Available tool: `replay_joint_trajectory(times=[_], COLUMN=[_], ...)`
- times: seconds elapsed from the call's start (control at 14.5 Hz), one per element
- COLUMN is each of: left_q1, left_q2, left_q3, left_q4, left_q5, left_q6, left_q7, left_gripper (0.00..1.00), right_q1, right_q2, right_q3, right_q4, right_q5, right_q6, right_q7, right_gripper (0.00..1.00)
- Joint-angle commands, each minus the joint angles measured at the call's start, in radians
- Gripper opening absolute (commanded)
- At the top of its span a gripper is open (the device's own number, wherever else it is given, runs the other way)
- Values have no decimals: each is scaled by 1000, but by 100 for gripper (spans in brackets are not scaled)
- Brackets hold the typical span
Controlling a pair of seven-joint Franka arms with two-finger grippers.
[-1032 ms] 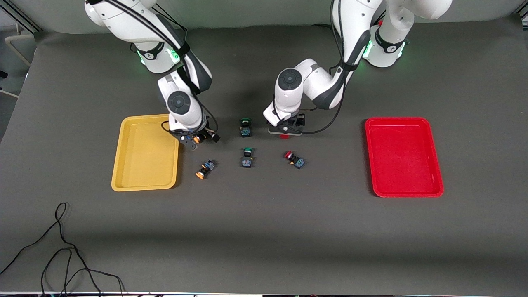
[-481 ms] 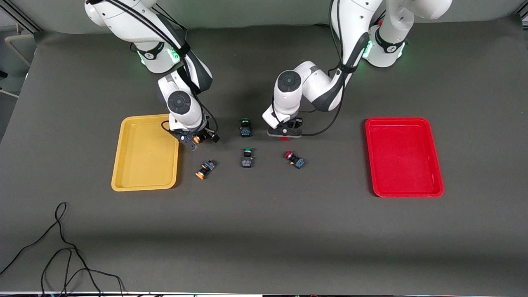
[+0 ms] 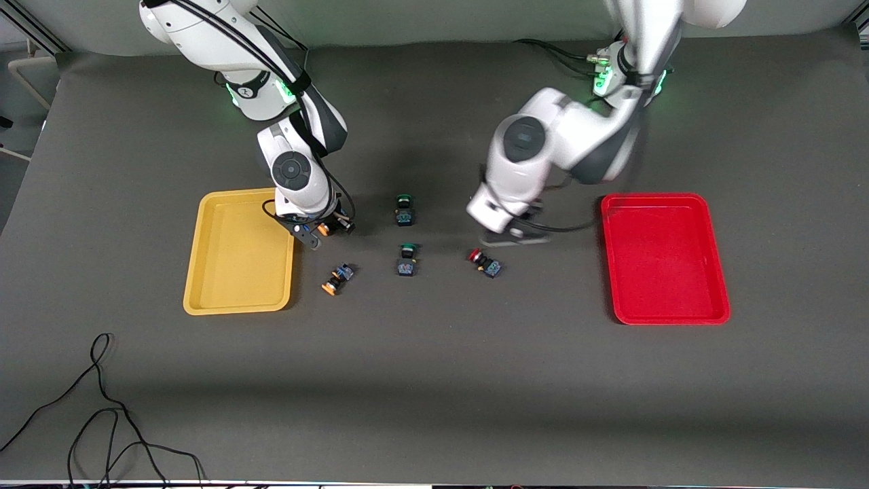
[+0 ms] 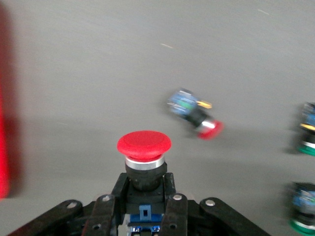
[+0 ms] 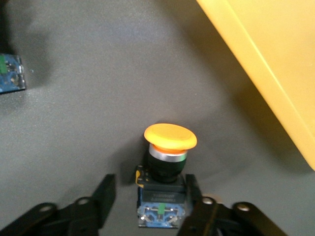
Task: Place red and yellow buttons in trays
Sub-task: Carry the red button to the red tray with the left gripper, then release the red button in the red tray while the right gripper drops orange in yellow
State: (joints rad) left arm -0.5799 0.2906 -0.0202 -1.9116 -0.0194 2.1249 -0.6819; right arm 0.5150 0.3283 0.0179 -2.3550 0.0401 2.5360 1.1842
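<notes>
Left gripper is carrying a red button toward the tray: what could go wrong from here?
1. The left gripper pinches the red button only at its base, so it may tilt or slip in transit.
2. It is over bare table, short of the red tray; an early release would miss.
3. The right gripper has an orange-yellow button beside the yellow tray; a low carry might clip its raised rim.

The whole table [image 3: 434,380] is seen from a high front camera facing the arms' bases. The left wrist view is taken close over a gripped red-capped button [image 4: 143,160], looking down along the fingers; the right wrist view likewise over a yellow-capped button [image 5: 167,157]. The yellow tray [image 3: 237,255] [image 5: 275,64] is shared with the front view.
</notes>
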Motion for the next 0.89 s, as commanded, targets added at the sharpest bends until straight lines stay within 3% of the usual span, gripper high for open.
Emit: replay_joint_trajectory(times=[0.0, 0.28, 0.48, 0.76, 0.83], left_q1=[202, 420, 456, 457, 463], left_q2=[-59, -53, 8, 111, 117], left_q3=[-11, -9, -9, -7, -7], left_q4=[-53, -90, -164, -176, -176], left_q5=[-2, 3, 15, 25, 36], left_q6=[-95, -109, 33, 128, 130], left_q7=[219, 545, 602, 604, 604], left_gripper=[10, 11, 12, 13, 21], right_q1=[7, 7, 0, 0, 0], right_q2=[-9, -24, -116, -283, -319], right_q3=[-7, -7, -15, -119, -171], right_q4=[-9, -9, -1, 31, 31], right_q5=[1, 1, 3, 3, 3], right_q6=[15, 3, -93, -313, -345], right_q7=[-17, -15, -17, -92, -157], right_gripper=[40, 24, 22, 16, 16])
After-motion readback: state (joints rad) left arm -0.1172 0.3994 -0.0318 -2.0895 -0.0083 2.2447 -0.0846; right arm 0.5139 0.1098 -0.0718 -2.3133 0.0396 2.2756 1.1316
